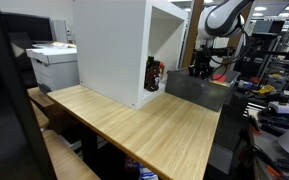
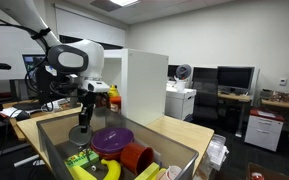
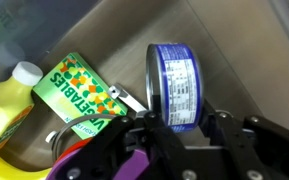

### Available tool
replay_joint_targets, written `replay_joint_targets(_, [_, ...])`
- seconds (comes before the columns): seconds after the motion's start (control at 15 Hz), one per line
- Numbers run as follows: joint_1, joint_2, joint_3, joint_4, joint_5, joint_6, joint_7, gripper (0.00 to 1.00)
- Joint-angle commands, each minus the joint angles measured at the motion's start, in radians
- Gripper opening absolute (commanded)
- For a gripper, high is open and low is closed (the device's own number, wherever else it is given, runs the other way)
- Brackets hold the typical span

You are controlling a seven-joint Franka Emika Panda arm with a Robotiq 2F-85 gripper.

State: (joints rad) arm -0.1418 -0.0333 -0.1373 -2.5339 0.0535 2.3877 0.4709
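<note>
In the wrist view a tin can with a blue and white label [image 3: 174,85] stands between my two black fingers, which press on its sides. My gripper [image 3: 187,118] is shut on the can, low inside a grey metal bin [image 3: 234,40]. Left of the can lies a green box marked "vegetables" [image 3: 82,92], and beyond it a yellow bottle [image 3: 9,105]. A purple thing [image 3: 134,165] shows under the fingers. In both exterior views the gripper [image 2: 82,128] [image 1: 199,70] reaches down into the bin; the can's round grey end shows at the fingertips in the second.
The bin [image 2: 174,140] also holds a purple bowl [image 2: 112,138], a red cup [image 2: 136,157] and a banana [image 2: 106,170]. It stands at the end of a wooden table [image 1: 144,125], beside a white cabinet [image 1: 114,45] with a red item [image 1: 154,75] in its opening.
</note>
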Motion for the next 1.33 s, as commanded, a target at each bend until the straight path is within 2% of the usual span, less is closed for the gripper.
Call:
replay_joint_targets(0.0, [-0.007, -0.113, -0.001, -0.064, -0.013, -0.012, -0.046, 0.12])
replay_joint_targets(0.6, [-0.059, -0.207, 0.001, -0.096, -0.073, 0.005, -0.036, 0.12])
replay_joint_targets(1.27, [-0.086, -0.244, 0.034, -0.077, -0.223, 0.052, -0.023, 0.12])
